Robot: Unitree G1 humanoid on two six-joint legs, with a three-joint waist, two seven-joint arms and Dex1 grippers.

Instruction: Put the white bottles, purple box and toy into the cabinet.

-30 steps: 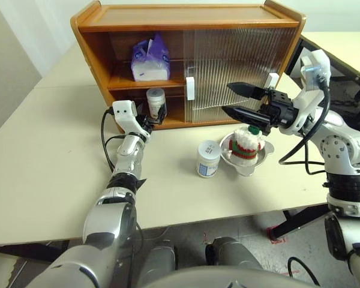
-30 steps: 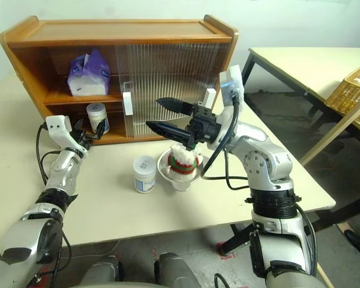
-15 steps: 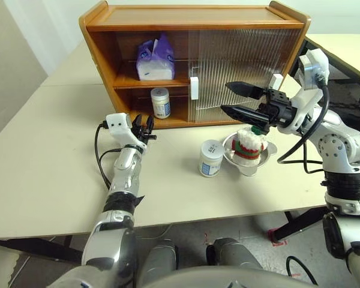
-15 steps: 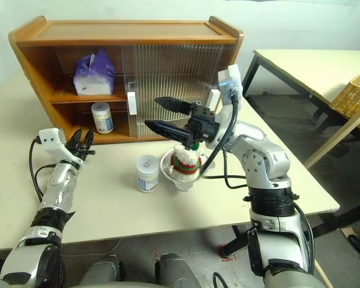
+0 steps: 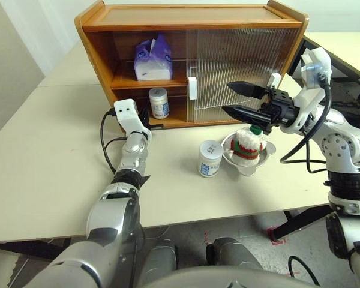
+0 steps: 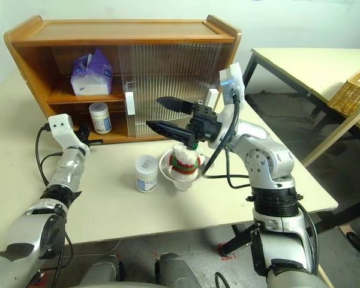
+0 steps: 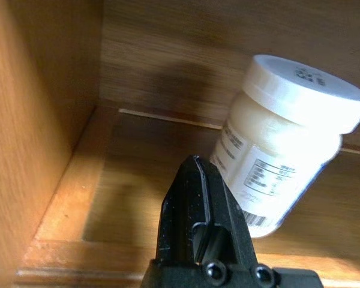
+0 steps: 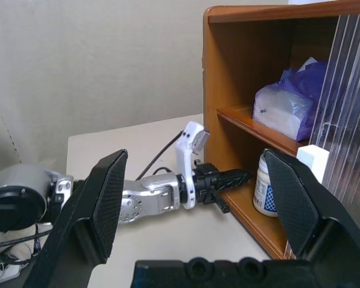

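Now left claw (image 8: pixel 231 176) has shut, clear of shelved bottle (image 5: pixel 159 102).

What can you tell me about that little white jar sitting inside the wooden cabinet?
The white bottle is a short, squat jar of white plastic with a wide white lid and a pale label printed in blue. It stands upright on the cabinet's lower shelf, in the open left part. The shut left gripper points in beside it without holding it.
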